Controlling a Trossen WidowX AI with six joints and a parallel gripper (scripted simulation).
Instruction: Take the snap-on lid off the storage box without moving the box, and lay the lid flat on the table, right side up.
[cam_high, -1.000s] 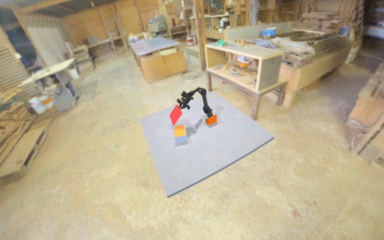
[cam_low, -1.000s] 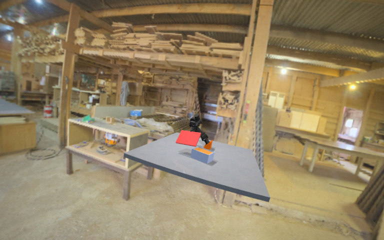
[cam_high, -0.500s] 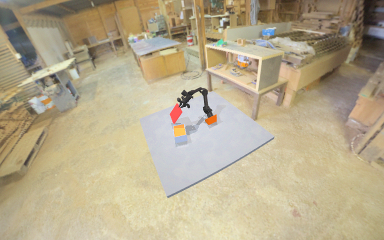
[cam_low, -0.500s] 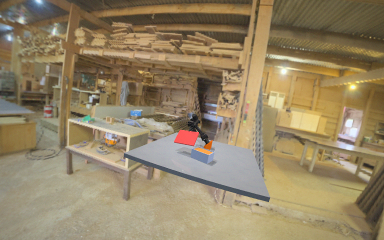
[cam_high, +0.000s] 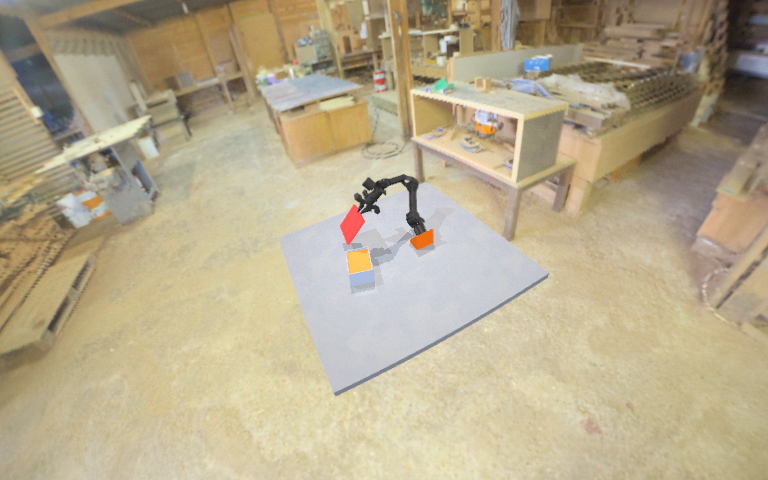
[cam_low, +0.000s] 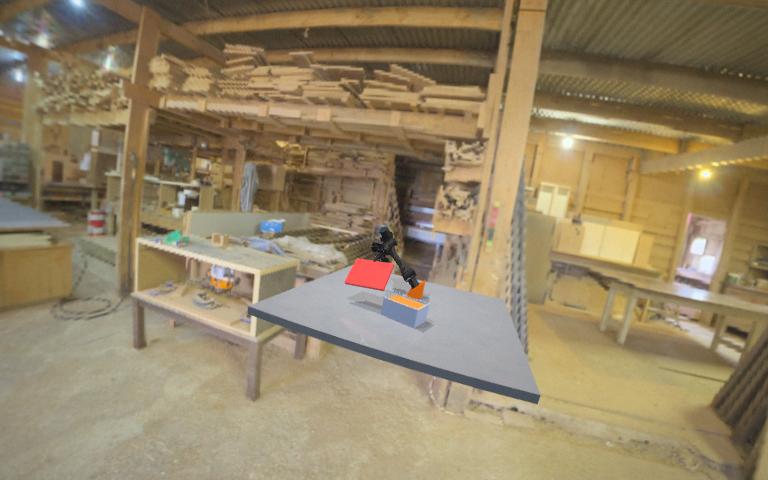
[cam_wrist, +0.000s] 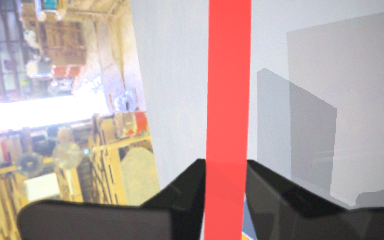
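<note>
Black of gripper (cam_high: 360, 210) (cam_low: 378, 258) (cam_wrist: 226, 162), clenches the tilted red lid (cam_high: 352, 225) (cam_low: 369, 275) (cam_wrist: 229, 75) above the table (cam_high: 441, 294) (cam_low: 464, 348) (cam_wrist: 175, 75), near the open box (cam_high: 361, 278) (cam_low: 399, 314) (cam_wrist: 248, 222), and risks flipping it by releasing before levelling.

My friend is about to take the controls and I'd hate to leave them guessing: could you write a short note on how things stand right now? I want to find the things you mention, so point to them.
Gripper (cam_high: 360, 210) (cam_low: 378, 260) (cam_wrist: 226, 162): shut on the red lid (cam_high: 351, 225) (cam_low: 369, 274) (cam_wrist: 228, 85), holding it by an edge.
Lid: in the air, steeply tilted, off to one side of the storage box.
Blue-grey storage box (cam_high: 361, 278) (cam_low: 403, 314): on the grey table (cam_high: 430, 305) (cam_low: 453, 350), uncovered, orange showing inside its rim.
Done: the lid is off the box.
Left: level the lid right side up, lay it flat on the table, then let go, probably best done without touching the box.
</note>
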